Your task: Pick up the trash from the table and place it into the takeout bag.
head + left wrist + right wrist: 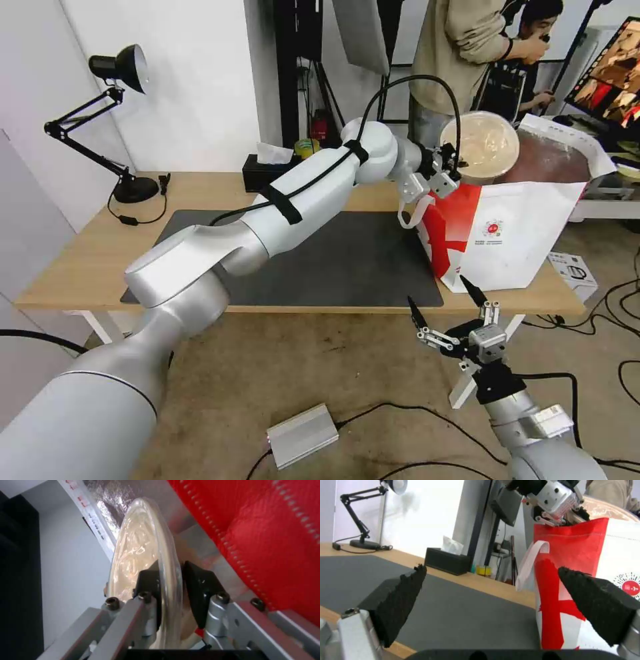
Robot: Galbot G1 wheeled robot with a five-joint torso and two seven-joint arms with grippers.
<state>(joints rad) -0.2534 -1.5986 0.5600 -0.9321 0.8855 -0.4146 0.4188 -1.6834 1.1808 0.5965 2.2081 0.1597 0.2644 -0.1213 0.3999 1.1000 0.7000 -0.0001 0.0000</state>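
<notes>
From the head, the left tool (445, 168) grips the rim of the large round white bowl with food scraps (485, 145), tilted above the open red-and-white takeout bag (513, 233) on the light-wood desk (80, 260). The left wrist shows black pads (200, 590) clamping that rim. The right tool (493, 600) hangs wide open, empty, before the desk.

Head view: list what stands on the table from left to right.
desk lamp → black tissue box → left gripper holding the bowl by its rim over the bag's mouth → takeout bag. The right gripper hangs open in front of the table's front edge.
</notes>
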